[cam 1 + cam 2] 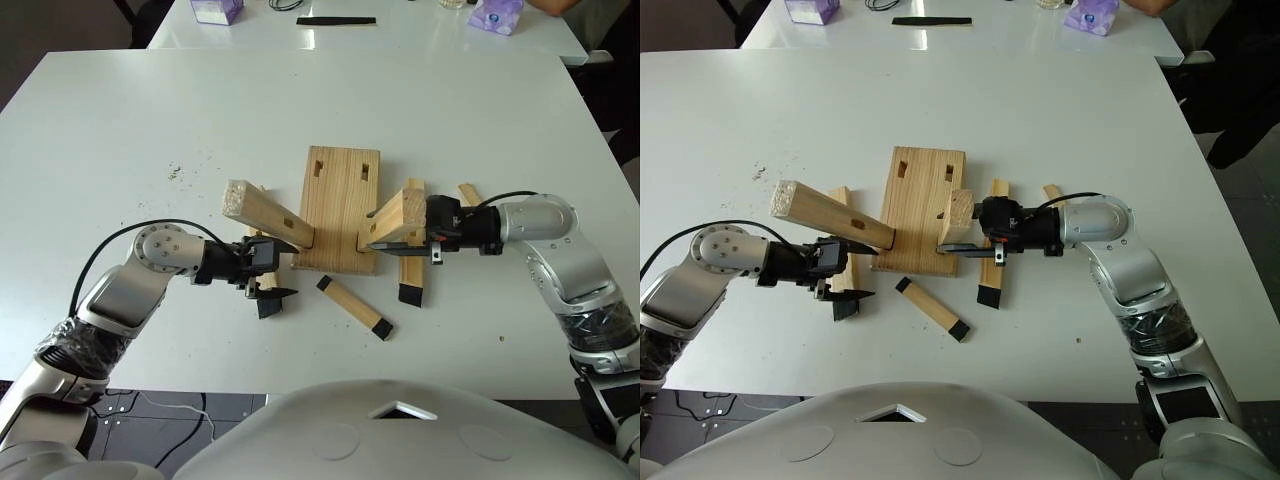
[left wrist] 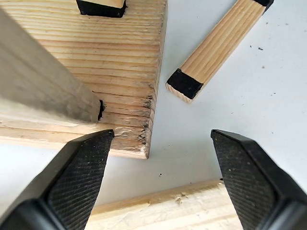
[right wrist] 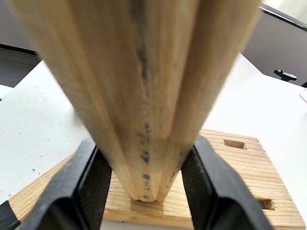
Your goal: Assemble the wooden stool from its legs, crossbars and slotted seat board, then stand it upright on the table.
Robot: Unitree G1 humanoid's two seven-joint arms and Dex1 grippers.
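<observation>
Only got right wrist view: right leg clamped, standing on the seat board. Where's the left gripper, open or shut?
Observer: The left gripper is open at the seat board's near-left corner, holding nothing.
Operator: Other leg?
Observer: The left leg meets the board at that corner, tilted toward the robot's left.
Operator: Crossbars?
Observer: One black-tipped crossbar lies loose on the table, nearer the robot than the board and apart from it.

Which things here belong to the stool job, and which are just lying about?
For the job: seat board, leg in the right gripper, slanted leg, loose crossbar.
Lying about: two purple packs, black strip.
</observation>
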